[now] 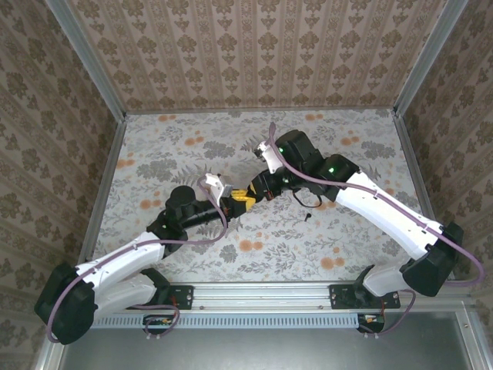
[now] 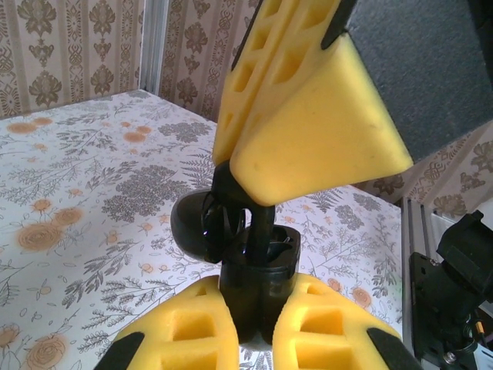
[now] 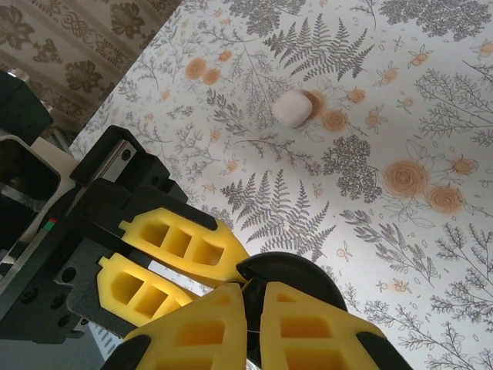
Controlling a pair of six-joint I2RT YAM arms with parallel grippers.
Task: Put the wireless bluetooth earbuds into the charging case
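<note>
Nearest the left wrist camera, the left gripper [image 2: 250, 327] clamps the charging case [image 2: 258, 281] upright with its lid [image 2: 202, 225] open, steadying it as a target. Just above, the right gripper [image 2: 246, 183] pinches what looks like one black earbud [image 2: 263, 229] at the socket mouth. Beyond lie the floral-print table [image 2: 85, 200] and the damask-patterned walls [image 2: 69, 46] enclosing it.

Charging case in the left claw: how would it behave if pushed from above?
The charging case looks hard and glossy, so it may slip in the left claw. Its open lid hangs off one side, so a push there would probably tip it.
</note>
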